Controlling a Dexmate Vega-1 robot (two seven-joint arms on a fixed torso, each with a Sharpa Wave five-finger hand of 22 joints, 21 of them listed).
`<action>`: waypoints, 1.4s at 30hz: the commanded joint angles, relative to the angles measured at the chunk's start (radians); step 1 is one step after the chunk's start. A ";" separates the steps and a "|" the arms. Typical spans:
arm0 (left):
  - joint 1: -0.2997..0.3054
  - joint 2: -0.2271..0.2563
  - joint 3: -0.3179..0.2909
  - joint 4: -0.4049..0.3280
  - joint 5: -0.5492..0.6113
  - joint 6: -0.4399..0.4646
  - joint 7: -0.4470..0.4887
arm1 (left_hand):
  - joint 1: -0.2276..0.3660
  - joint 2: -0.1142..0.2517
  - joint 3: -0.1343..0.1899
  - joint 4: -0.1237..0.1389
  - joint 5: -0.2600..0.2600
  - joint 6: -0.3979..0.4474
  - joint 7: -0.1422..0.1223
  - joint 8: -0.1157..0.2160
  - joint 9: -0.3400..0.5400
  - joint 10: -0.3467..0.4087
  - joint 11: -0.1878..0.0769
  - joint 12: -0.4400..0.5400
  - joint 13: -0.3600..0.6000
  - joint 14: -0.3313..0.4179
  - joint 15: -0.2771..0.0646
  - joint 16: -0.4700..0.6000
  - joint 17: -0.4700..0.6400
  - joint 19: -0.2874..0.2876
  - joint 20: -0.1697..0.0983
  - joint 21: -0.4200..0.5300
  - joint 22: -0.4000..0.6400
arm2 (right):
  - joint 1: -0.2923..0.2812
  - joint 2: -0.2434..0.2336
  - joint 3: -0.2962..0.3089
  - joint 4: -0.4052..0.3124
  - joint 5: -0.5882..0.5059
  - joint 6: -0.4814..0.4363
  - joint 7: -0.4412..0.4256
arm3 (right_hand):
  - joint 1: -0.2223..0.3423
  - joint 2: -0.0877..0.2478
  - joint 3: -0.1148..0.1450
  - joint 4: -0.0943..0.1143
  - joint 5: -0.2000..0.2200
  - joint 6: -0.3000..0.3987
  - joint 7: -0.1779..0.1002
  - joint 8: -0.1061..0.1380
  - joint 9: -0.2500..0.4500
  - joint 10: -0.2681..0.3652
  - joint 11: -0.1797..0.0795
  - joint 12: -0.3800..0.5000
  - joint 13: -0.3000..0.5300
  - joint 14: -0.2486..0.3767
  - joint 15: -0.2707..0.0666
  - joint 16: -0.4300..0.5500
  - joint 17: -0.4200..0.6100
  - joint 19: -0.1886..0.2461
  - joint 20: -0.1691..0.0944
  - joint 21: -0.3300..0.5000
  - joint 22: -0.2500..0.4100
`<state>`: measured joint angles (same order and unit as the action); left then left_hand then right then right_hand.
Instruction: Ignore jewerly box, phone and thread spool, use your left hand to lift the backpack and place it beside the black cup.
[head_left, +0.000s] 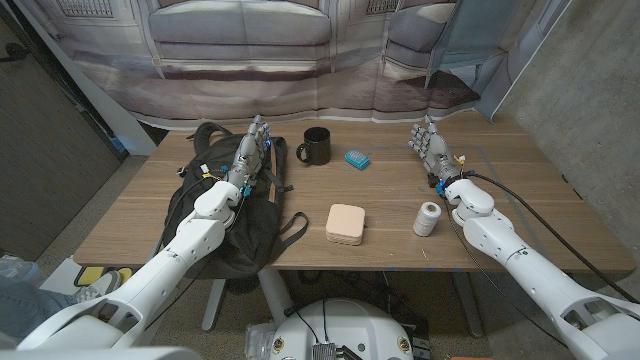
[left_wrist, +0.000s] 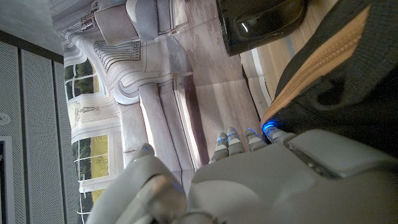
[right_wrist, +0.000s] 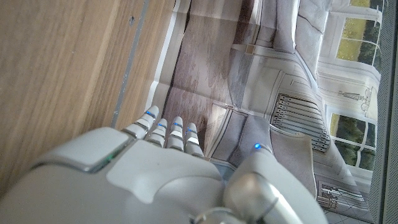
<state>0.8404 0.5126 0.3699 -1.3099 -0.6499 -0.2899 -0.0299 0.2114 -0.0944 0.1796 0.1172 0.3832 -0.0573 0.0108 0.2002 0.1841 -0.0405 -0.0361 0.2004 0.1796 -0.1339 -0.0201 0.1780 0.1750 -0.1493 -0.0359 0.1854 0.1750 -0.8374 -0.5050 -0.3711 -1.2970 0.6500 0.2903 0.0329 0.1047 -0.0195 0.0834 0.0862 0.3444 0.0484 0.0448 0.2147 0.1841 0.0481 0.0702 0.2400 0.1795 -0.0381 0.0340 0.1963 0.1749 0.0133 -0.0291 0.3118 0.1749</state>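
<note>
The black backpack (head_left: 258, 232) lies on the left part of the wooden table (head_left: 385, 190), its straps trailing toward the front edge. My left hand (head_left: 252, 150) is over the backpack's far right side, fingers straight and apart, holding nothing. In the left wrist view the left hand (left_wrist: 261, 180) shows beside the backpack's dark fabric and tan zipper (left_wrist: 329, 62), with the black cup (left_wrist: 261, 22) just beyond. The black cup (head_left: 315, 147) stands right of the backpack, handle toward it. My right hand (head_left: 432, 148) stands at the far right with its fingers up and nothing in it.
A pink jewelry box (head_left: 346, 224) sits near the front middle, a white thread spool (head_left: 428, 218) to its right, and a blue phone (head_left: 357, 158) just right of the cup. A printed backdrop hangs behind the table. In the right wrist view my right hand (right_wrist: 161, 174) is beside bare wood (right_wrist: 62, 74).
</note>
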 joint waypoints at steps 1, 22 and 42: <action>0.010 0.006 -0.003 -0.020 -0.007 0.011 0.000 | 0.010 0.002 0.007 -0.001 0.004 -0.006 0.003 0.006 0.001 -0.008 -0.004 0.004 0.005 -0.009 0.001 0.006 0.003 -0.005 -0.074 0.007 0.004 | 0.004 0.006 -0.003 -0.001 -0.003 0.012 -0.001 | 0.010 0.001 0.005 -0.001 0.005 -0.002 0.007 0.003 0.001 0.002 0.007 0.001 0.005 -0.005 0.000 0.005 0.005 0.004 -0.023 0.002 0.004; 0.012 0.021 -0.009 -0.017 -0.017 -0.001 -0.035 | 0.020 0.011 0.004 -0.005 0.007 -0.008 0.004 0.003 0.001 -0.008 -0.004 0.003 0.005 -0.005 0.002 0.007 0.003 -0.002 -0.073 0.011 0.004 | -0.005 0.001 -0.017 -0.032 -0.039 0.017 -0.025 | 0.018 0.003 0.004 -0.007 0.003 0.011 0.012 0.003 0.002 0.005 0.004 -0.002 0.005 -0.001 -0.005 0.001 0.006 0.011 -0.029 -0.004 0.005; 0.059 0.087 -0.014 -0.188 0.028 0.072 0.052 | 0.027 0.018 0.003 -0.007 0.008 -0.007 0.005 0.001 0.002 -0.007 -0.001 0.003 0.005 -0.002 0.004 0.007 0.003 -0.002 -0.065 0.011 0.004 | 0.012 -0.006 -0.031 -0.006 -0.041 0.032 0.032 | 0.021 0.006 0.001 -0.009 0.000 0.021 0.017 0.001 0.002 0.016 0.005 -0.002 0.005 0.012 -0.001 0.001 0.006 0.036 -0.025 -0.004 0.005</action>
<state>0.8762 0.5861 0.3586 -1.4390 -0.6360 -0.2261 -0.0063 0.2271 -0.0787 0.1795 0.1171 0.3832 -0.0625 0.0161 0.2002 0.1839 -0.0456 -0.0413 0.2004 0.1793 -0.1339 -0.0201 0.1818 0.1747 -0.1492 -0.0357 0.1893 0.1740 -0.8324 -0.5032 -0.3994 -1.3104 0.6049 0.3208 0.0378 0.1168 -0.0209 0.0831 0.0796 0.3444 0.0637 0.0601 0.2144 0.1838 0.0576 0.0717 0.2399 0.1792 -0.0340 0.0303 0.1963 0.1793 0.0361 -0.0355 0.3058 0.1746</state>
